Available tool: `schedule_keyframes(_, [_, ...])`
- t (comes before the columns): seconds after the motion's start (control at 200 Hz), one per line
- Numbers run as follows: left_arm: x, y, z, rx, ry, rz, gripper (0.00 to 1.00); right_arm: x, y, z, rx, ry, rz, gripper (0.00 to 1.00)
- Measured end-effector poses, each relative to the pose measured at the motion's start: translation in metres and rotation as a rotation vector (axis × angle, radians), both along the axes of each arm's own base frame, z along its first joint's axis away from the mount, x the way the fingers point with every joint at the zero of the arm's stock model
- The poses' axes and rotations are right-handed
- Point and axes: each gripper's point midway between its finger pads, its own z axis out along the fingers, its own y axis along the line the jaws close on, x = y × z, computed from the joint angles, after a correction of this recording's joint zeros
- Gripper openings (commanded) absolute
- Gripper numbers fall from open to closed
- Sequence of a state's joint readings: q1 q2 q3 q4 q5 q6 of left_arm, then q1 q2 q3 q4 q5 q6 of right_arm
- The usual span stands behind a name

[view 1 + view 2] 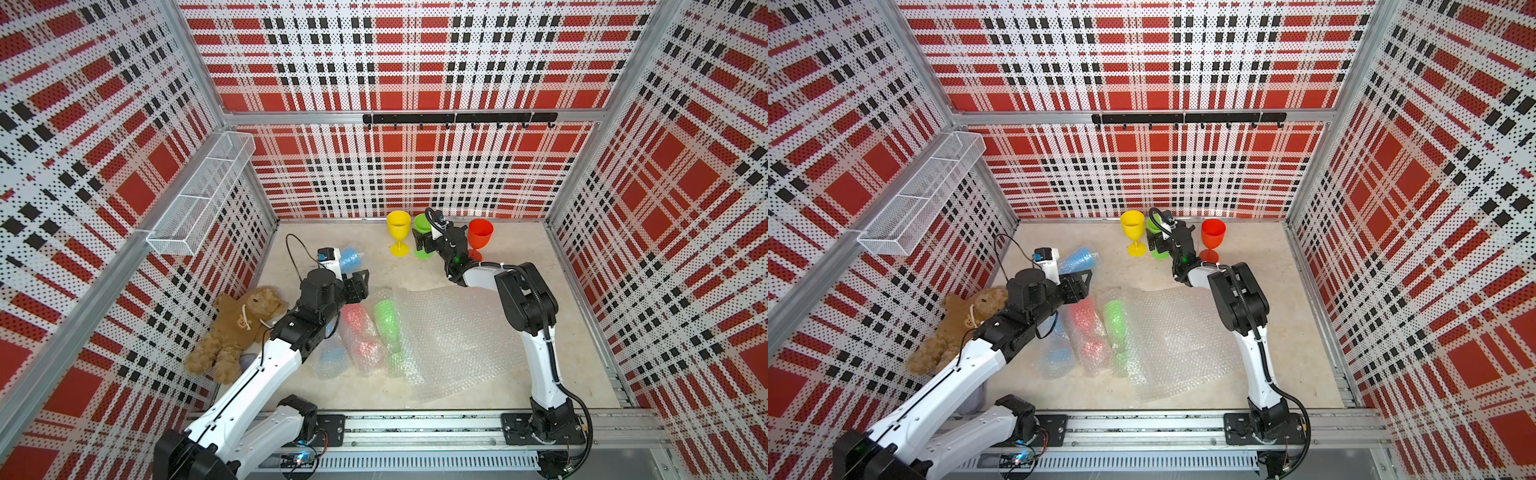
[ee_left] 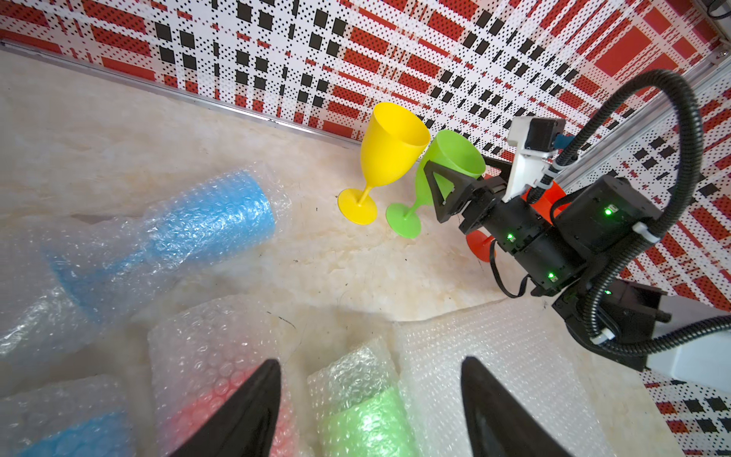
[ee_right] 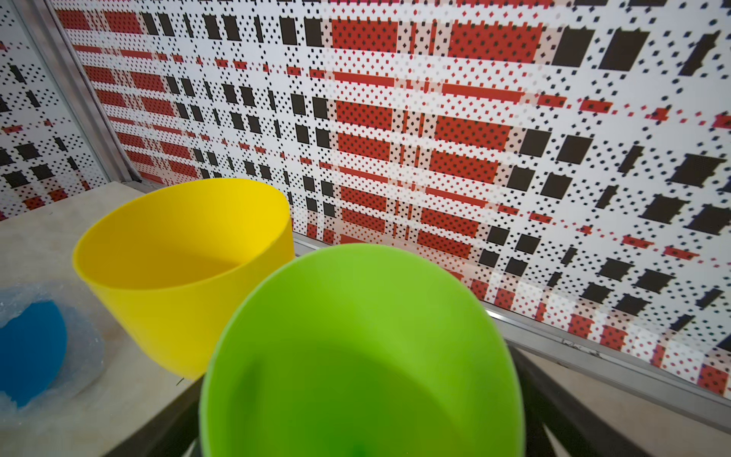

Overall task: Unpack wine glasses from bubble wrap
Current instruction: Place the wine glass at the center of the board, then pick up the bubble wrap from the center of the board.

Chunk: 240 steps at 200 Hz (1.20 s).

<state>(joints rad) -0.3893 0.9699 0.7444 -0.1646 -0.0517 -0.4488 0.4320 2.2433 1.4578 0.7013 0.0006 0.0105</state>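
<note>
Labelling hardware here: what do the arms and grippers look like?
The left arm and right arm have white shells and black joints. A black corrugated hose runs along the right arm. The left gripper and right gripper are black, with triangular fingers.

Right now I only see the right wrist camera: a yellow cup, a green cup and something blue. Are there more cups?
Observer: Yes. A red goblet stands upright and unwrapped beside the green goblet.
Operator: Are any still wrapped up?
Observer: Four lie on their sides: your far blue bundle, plus a near blue bundle, a red bundle and a green bundle.
Operator: What's the other arm doing?
Observer: The left gripper hangs open over the red and green bundles, holding nothing.
</note>
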Motion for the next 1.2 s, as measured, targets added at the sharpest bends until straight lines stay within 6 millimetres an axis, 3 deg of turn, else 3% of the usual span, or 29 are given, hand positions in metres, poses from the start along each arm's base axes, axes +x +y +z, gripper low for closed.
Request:
schedule_keyframes(0.11, [0.0,0.001,0.0,0.0,0.0,0.003,0.73,-0.011,-0.006,0.021,-0.001,-0.026,-0.006,1.0])
schedule_keyframes(0.306, [0.001,0.001,-0.003,0.0,0.009,0.005,0.75,-0.045,-0.016,0.102,0.042,-0.143,0.016,1.0])
schedule_keyframes(0.421, [0.006,-0.001,-0.015,0.006,0.047,0.011,0.79,-0.08,-0.02,0.147,0.053,-0.194,0.008,0.99])
schedule_keyframes(0.531, [0.008,-0.006,-0.033,0.02,0.099,0.003,0.89,-0.124,-0.012,0.169,0.004,-0.18,-0.015,0.98])
schedule_keyframes(0.711, [0.002,-0.031,-0.066,0.055,0.218,-0.045,0.97,-0.184,-0.005,0.175,-0.104,-0.028,-0.075,1.0])
schedule_keyframes(0.807, [-0.003,-0.04,-0.076,0.018,0.28,-0.055,0.96,-0.209,-0.026,0.179,-0.101,0.042,-0.057,1.0])
schedule_keyframes(0.902, [-0.007,-0.042,-0.081,-0.041,0.33,-0.044,0.94,-0.244,-0.062,0.187,0.064,0.077,-0.058,1.0])
schedule_keyframes(0.952, [-0.008,-0.044,-0.082,-0.074,0.35,-0.039,0.92,-0.258,-0.08,0.19,0.15,0.1,-0.047,0.95])
schedule_keyframes(1.082, [-0.015,-0.049,-0.089,-0.15,0.407,-0.032,0.85,-0.256,-0.119,0.198,0.29,0.169,-0.101,1.0])
schedule_keyframes(1.147, [-0.02,-0.053,-0.095,-0.169,0.438,-0.029,0.83,-0.252,-0.118,0.192,0.309,0.223,-0.097,1.0])
schedule_keyframes(1.202, [-0.023,-0.056,-0.099,-0.177,0.46,-0.027,0.82,-0.25,-0.111,0.175,0.303,0.293,-0.088,1.0])
